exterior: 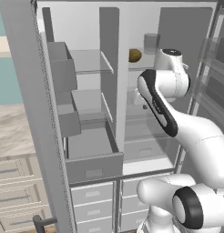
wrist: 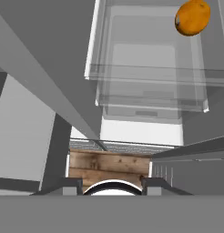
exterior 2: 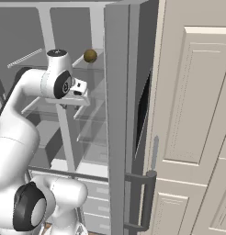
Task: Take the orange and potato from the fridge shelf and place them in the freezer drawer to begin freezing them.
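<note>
Judging by its look, the orange (wrist: 192, 17) will handle as a small, firm, light ball with a smooth skin that could slip, so the fingers should close across its widest middle, squarely through the centre, with gentle pressure. In the hand view it sits at the upper right, above the clear fridge bins (wrist: 150, 86), a little longer than it is wide, its long axis tilted from lower left to upper right; being nearly round, it points no particular way. The potato (exterior: 134, 55) rests on the upper fridge shelf (exterior: 92, 61) beside a grey translucent cup (exterior: 151, 43); it is a dull rounded lump, probably harder and rougher, so easier to hold. The freezer drawer (exterior: 94, 169) stands pulled out at lower left, well below the shelf. The gripper (exterior 2: 80, 88) hangs in front of the shelves, apart from both; its fingers are parted wide.
</note>
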Tool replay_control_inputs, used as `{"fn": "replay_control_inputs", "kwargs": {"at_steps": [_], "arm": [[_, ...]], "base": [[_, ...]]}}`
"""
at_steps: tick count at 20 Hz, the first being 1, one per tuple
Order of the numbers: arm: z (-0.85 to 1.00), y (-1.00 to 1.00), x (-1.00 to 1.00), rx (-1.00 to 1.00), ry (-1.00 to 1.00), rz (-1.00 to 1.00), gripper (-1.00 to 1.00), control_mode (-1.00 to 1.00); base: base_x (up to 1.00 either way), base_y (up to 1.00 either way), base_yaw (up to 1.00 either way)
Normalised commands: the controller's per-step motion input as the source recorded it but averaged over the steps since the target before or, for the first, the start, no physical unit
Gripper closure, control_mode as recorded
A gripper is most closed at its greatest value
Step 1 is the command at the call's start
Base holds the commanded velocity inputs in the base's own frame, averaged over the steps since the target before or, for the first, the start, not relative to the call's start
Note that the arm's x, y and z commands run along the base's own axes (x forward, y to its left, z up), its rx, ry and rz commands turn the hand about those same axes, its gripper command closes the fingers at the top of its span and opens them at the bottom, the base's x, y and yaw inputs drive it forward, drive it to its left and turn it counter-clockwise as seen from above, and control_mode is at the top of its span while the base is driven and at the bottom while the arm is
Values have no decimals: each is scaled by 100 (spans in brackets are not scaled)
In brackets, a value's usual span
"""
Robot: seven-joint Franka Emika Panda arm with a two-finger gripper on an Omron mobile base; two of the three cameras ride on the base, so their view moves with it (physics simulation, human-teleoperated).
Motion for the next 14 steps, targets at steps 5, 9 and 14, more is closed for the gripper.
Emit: {"fn": "replay_control_inputs", "kwargs": {"at_steps": [5, 9, 14], "arm": [[0, 0, 0, 0, 0, 0, -100, -100], [22, -2, 0, 1, -8, 0, -100, -100], [65, -5, 0, 5, -30, -1, -100, -100]], "base": [[0, 0, 0], [0, 0, 0], [0, 0, 0]]}}
